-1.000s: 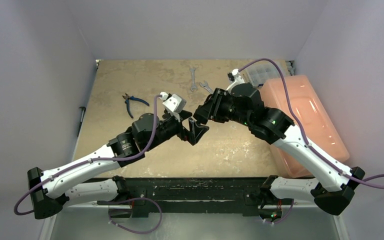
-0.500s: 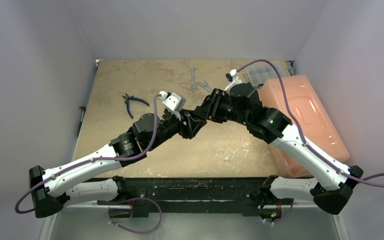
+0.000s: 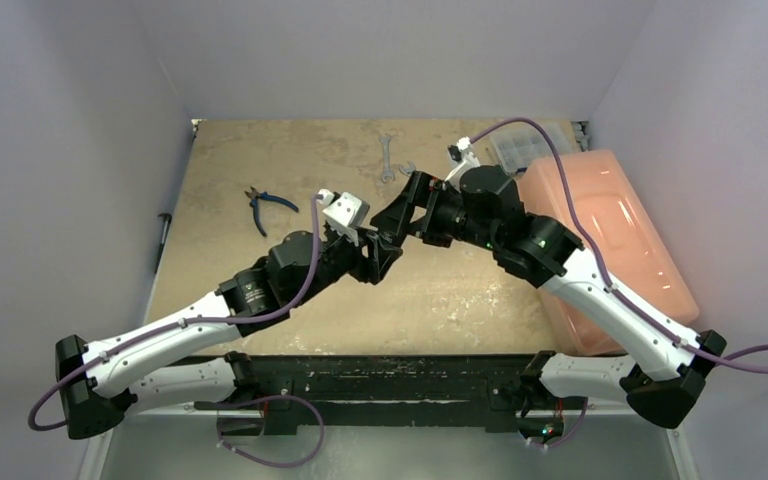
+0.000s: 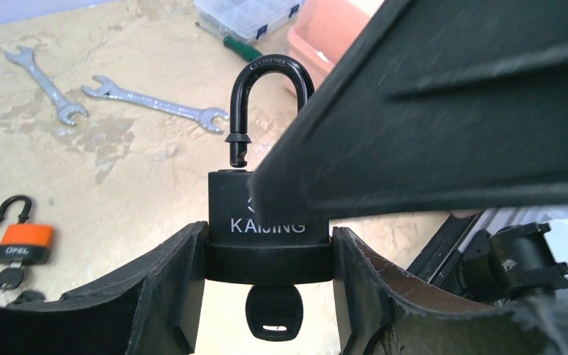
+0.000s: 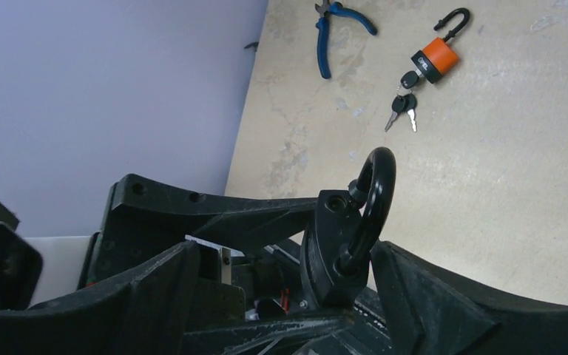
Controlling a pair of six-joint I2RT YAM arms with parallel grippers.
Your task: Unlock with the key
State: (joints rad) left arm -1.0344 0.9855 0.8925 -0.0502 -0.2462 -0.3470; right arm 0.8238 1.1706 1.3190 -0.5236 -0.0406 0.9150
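A black padlock [image 4: 266, 222] marked KAIJING stands upright between my left gripper's fingers, and the left gripper [image 4: 269, 251] is shut on its body. Its shackle [image 4: 266, 74] is raised, with one end free above the body. A black key [image 4: 270, 314] sticks out of the underside of the lock. My right gripper [image 5: 281, 255] stands open, its fingers spread wide on either side of the padlock [image 5: 333, 244] and apart from it. In the top view the two grippers meet over the table's middle, left gripper [image 3: 375, 255], right gripper [image 3: 397, 213].
An orange padlock [image 5: 436, 58] with a bunch of keys [image 5: 403, 103] lies on the table [image 3: 440, 290]. Blue pliers [image 3: 265, 205] lie at the left, two wrenches [image 3: 387, 155] at the back. An orange bin [image 3: 610, 240] and a clear organiser box [image 3: 520, 150] fill the right side.
My left gripper has shut on the black padlock. My right gripper, which held it, has opened wide and let it go.
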